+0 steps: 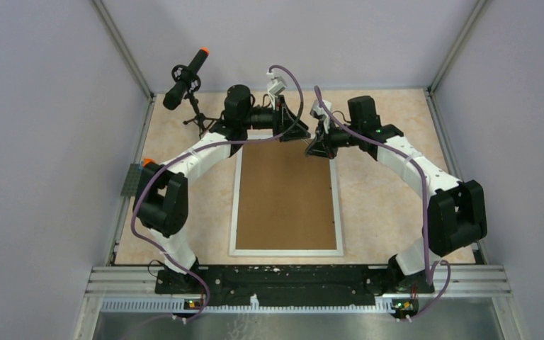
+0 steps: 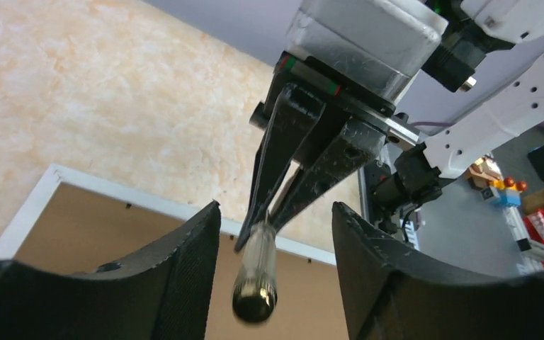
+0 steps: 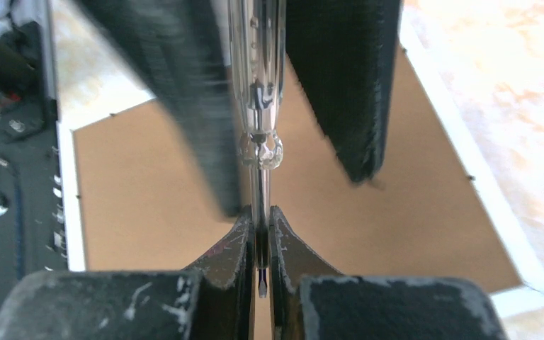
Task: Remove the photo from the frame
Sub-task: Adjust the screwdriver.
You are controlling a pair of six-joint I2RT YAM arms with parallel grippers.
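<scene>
The white frame [image 1: 235, 205] lies face down on the table, its brown backing board [image 1: 285, 195] up. The photo is hidden under the board. My right gripper [image 3: 258, 227] is shut on the metal shaft of a screwdriver [image 3: 258, 106] with a clear handle, held above the frame's far edge. My left gripper [image 2: 275, 212] is open, its jaws on either side of the screwdriver handle [image 2: 258, 276] without touching it. In the top view the left gripper [image 1: 294, 120] and right gripper [image 1: 316, 142] face each other over the frame's far end.
A black microphone on a small tripod [image 1: 186, 78] stands at the back left. A small grey studded plate [image 1: 133, 180] sits at the left table edge. Grey walls close in the table, and a metal rail [image 1: 297, 280] runs along the near edge.
</scene>
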